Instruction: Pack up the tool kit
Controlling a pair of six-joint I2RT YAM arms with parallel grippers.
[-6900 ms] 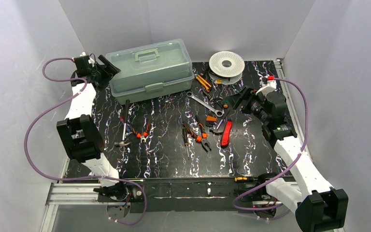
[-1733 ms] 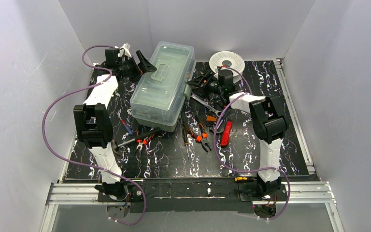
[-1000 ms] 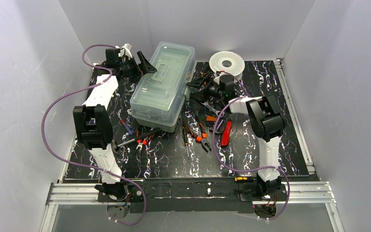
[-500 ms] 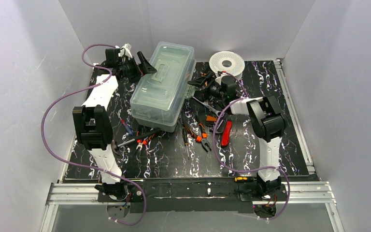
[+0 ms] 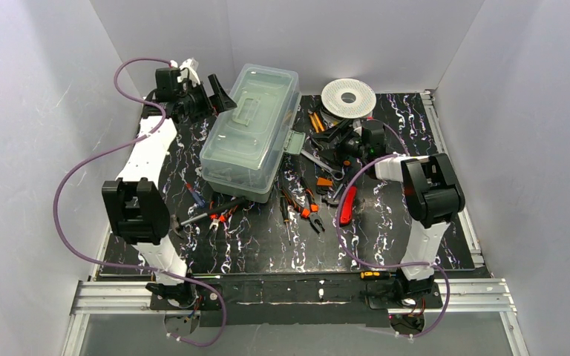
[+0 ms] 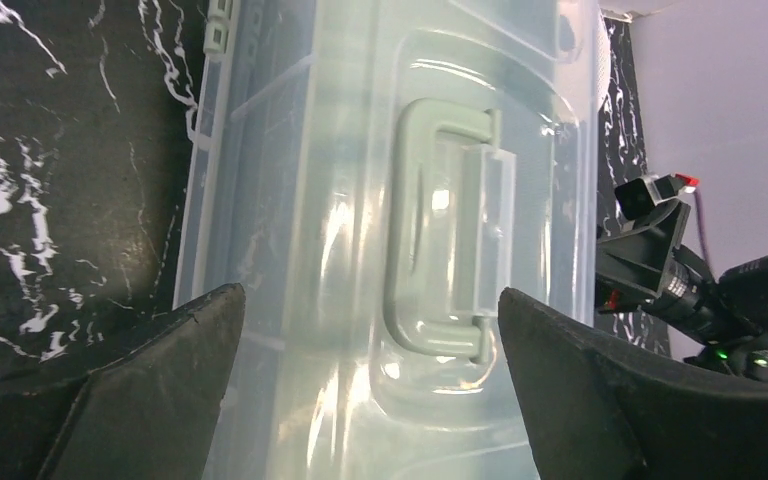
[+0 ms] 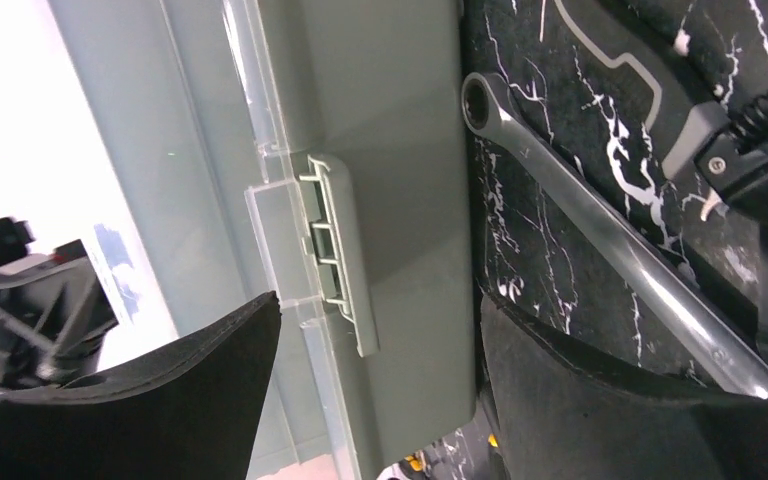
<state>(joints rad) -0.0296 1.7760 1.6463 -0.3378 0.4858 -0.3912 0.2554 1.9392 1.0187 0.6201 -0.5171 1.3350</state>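
Left end effector (image 5: 211,96) is spread wide and holds nothing. In the left wrist view (image 6: 368,300) both fingers (image 6: 140,390) are cut off by the bottom edge, and I can't tell whether they touch the lid below. Right end effector (image 5: 328,138) is also wide open and empty. In its wrist view (image 7: 378,302) the fingertips frame the side of the box with a gap either side.

The toolbox (image 5: 256,119) sits closed toward the counter's (image 5: 386,222) far-left corner, angled, with one end at the far edge. Its contents are hidden by the cloudy lid in every view. Loose tools lie right of the box and near it:
- A wrench (image 5: 315,159)
- Orange-handled pliers (image 5: 308,204)
- A red knife (image 5: 347,204)
- A screwdriver (image 5: 288,226)

A black handle (image 5: 215,209) at the box's near end lies against it. Small tools under the right arm are mostly blocked. A white spool (image 5: 349,95) sits at the far edge.

The left wrist view and the top view show the sage-green handle (image 6: 440,230) folded flat in its recess. Only the right wrist view shows the ribbed latch (image 7: 335,250) close up, with a sage-green panel (image 7: 400,150) just beside the wrench's ring end (image 7: 480,100). The top view gives the latch as a small flap (image 5: 295,141). Neither wrist view shows the loose pliers or the knife.
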